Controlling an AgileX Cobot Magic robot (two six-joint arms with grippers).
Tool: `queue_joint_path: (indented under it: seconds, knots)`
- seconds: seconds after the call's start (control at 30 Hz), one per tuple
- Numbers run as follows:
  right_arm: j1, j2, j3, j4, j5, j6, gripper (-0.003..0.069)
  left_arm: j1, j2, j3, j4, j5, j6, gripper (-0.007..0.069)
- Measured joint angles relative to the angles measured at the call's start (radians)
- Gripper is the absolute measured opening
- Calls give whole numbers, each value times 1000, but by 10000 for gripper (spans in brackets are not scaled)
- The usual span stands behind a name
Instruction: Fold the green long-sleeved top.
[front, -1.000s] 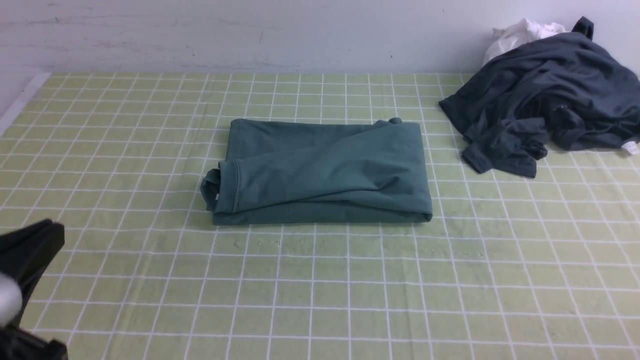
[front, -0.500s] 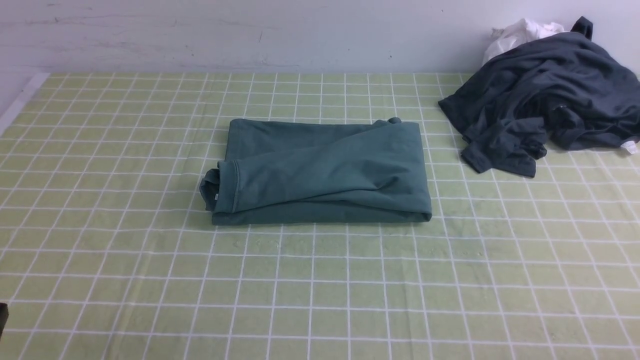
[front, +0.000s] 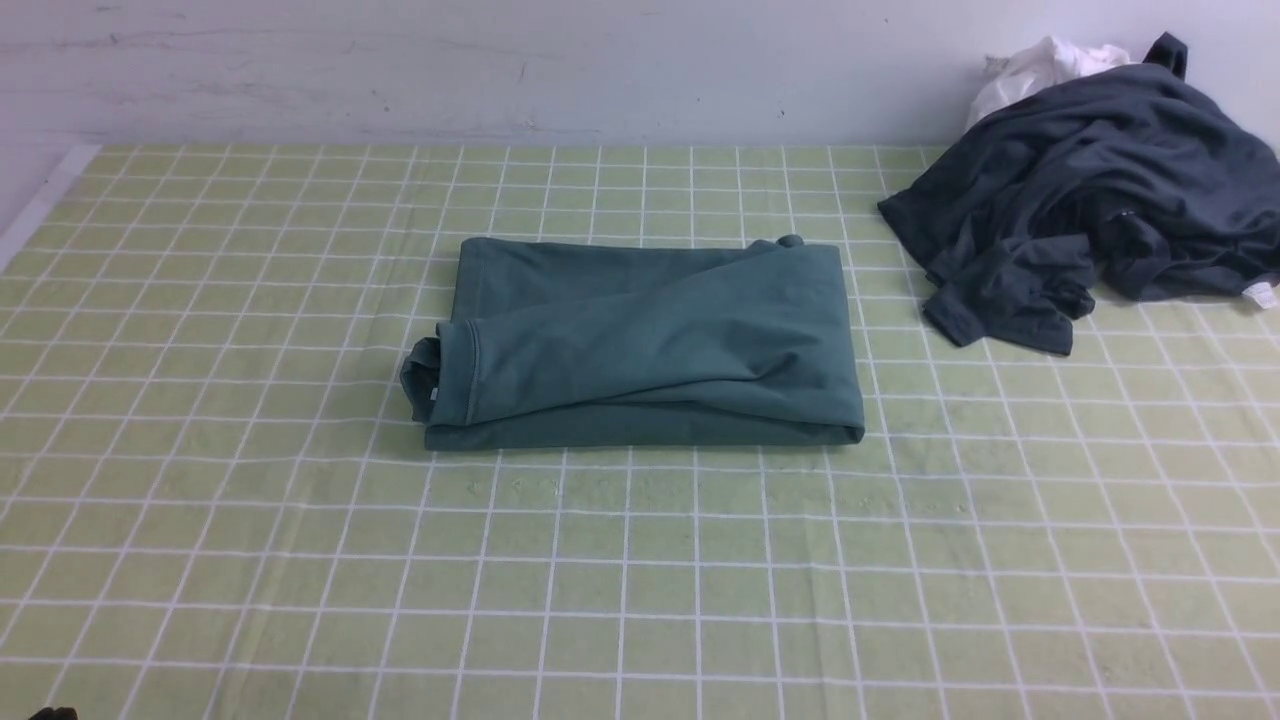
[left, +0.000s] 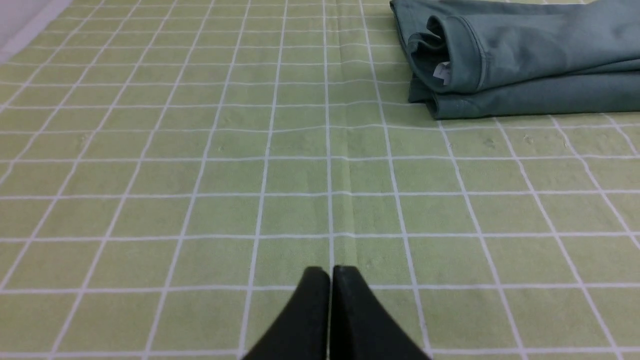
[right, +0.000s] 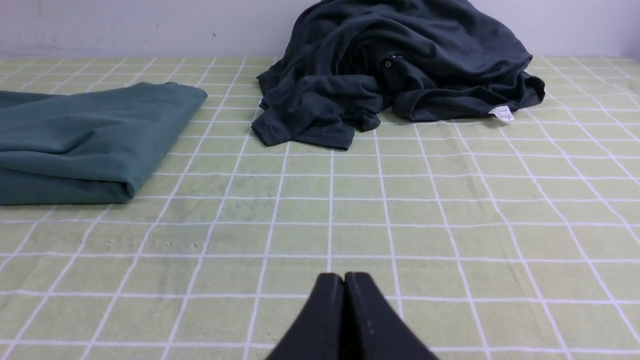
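Green top: folded rectangle, mid-table on checked cloth. Soft, light, limp; prob. best gripped at hem/corner edges. Left gripper, right gripper: both closed, empty, well clear. Dark clothes pile far right.

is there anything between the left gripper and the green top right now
Nothing visible. In the left wrist view only bare checked tablecloth lies between the closed left gripper and the folded green top. The dark clothes pile sits off to the top's right, clear of that path.

One green top, one dark garment, one white garment
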Motion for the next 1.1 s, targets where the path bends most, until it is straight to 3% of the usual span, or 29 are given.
queue_joint_path:
  seconds: [1.1]
  knots:
    - [0,0,0,15,1,-4,-14,0,0,0,1,0,1,-4]
